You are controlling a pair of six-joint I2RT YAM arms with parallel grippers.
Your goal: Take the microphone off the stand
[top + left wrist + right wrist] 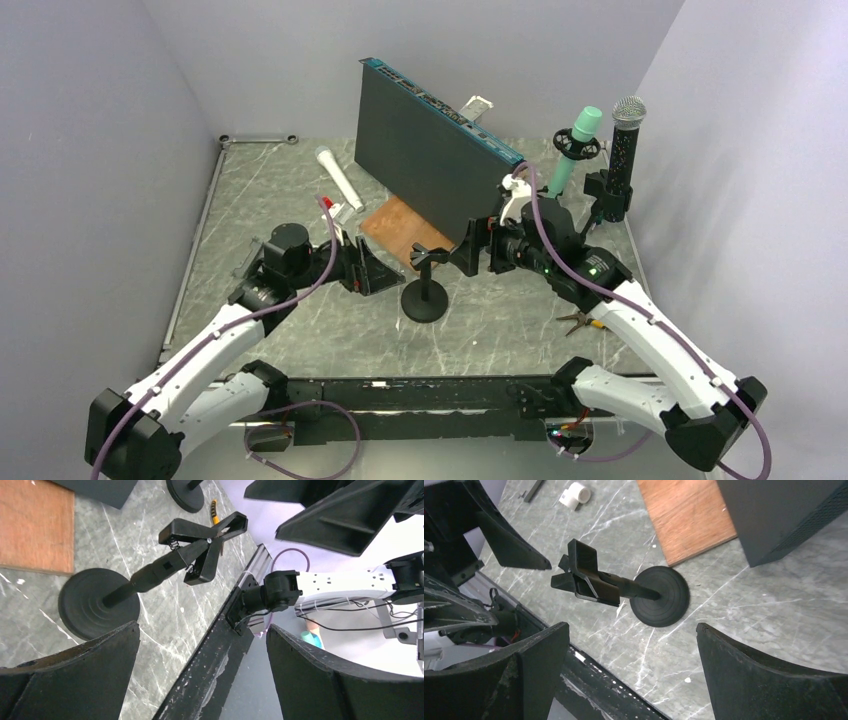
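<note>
Evidently both hands gape wide and hold nothing. The left hand and right hand flank the clip stand, whose spring clip is empty. In the wrist views their fingers are cut off by the lower edge. The white microphone lies flat on the table, beyond the left hand. A teal microphone and a black microphone stand upright at the far right. The teal one's foot is hidden behind the right arm.

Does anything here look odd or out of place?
The near stand holds nothing, though the left hand and right hand, both open, flank it. A white microphone lies flat on the table.
</note>
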